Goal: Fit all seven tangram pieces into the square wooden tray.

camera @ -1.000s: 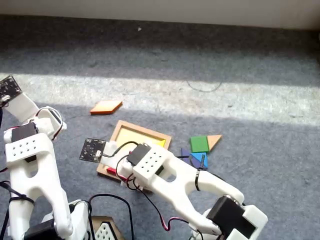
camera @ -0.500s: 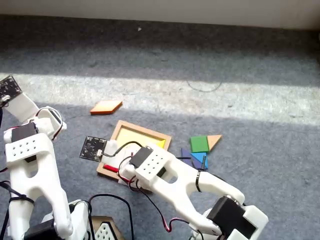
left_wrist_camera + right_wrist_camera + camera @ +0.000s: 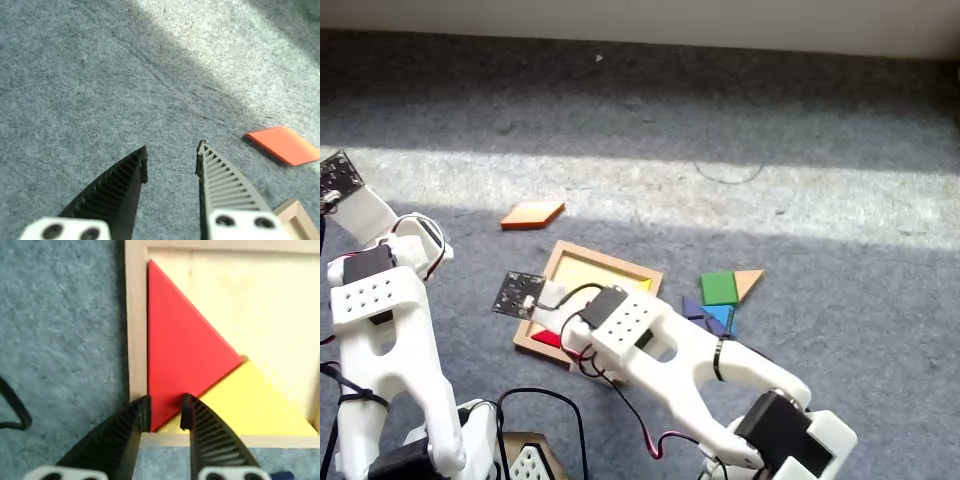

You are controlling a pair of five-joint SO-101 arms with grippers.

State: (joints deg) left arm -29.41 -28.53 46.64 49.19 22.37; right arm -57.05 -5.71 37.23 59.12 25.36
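We judge the step in hand to be seating and letting go of the red triangle (image 3: 175,365), and it is nearly done. The wooden tray (image 3: 605,262) lies left of centre in the lower half of the high view, and the red piece lies in its lower left part. Its long side runs along one tray wall and a short side touches the yellow triangle (image 3: 250,405), whose own long side runs along the adjoining wall. The right gripper (image 3: 165,412) has its fingers drawn close, with the red triangle's corner between them, so we take it as pinched. To finish well, we would open only a little and lift straight up. Any sideways pull could drag that corner onto the rim or nudge the yellow piece off its wall. We cannot tell whether the pinched corner is fully down inside the tray, so we would check that first. The left gripper (image 3: 172,155) hangs spread over bare grey carpet with nothing between its fingers, and the orange parallelogram (image 3: 532,214) lies up and left of the tray. The green square (image 3: 719,288), a tan triangle (image 3: 750,282), a blue piece (image 3: 720,318) and a purple piece (image 3: 692,310) cluster just right of the tray.
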